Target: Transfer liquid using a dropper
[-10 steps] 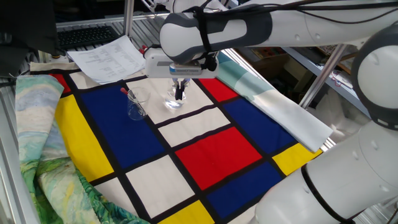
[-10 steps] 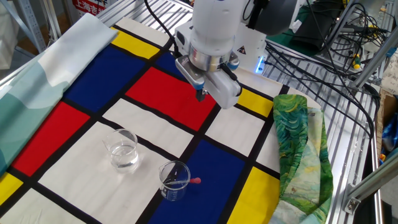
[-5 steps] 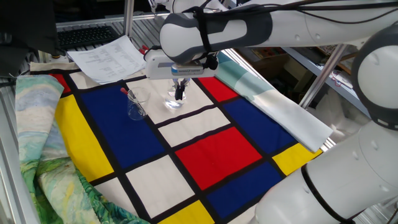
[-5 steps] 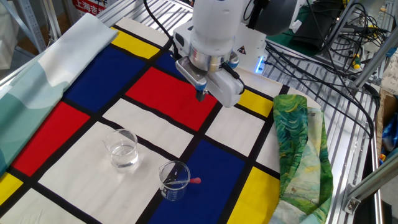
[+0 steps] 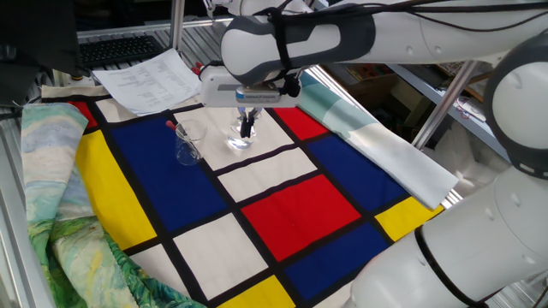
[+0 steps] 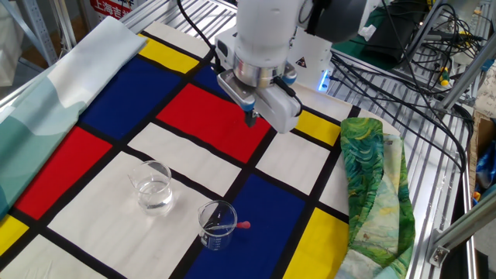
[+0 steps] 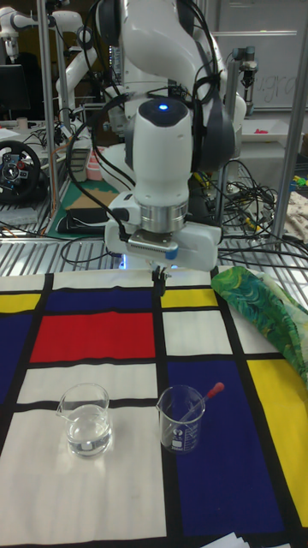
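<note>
- dropper (image 7: 195, 407): stands in the small beaker (image 7: 180, 420), leaning, long axis diagonal, red bulb up and over the rim.
- gripper (image 6: 250, 118): fingers close together, empty, above the cloth (image 6: 209, 108), well apart from the dropper.

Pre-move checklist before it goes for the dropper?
1. Dropper reachable: ok, it leans in the beaker, red bulb over the rim.
2. End effector empty: ok, nothing held; jaws look shut, so open them first.
3. Both glasses upright: ok, beaker and rounder glass stand apart.
4. Liquid present: ok, a shallow amount in the rounder glass.
5. Liquid in the beaker: none visible.
6. Path down to the bulb: ok, only the checked cloth lies between.
</note>
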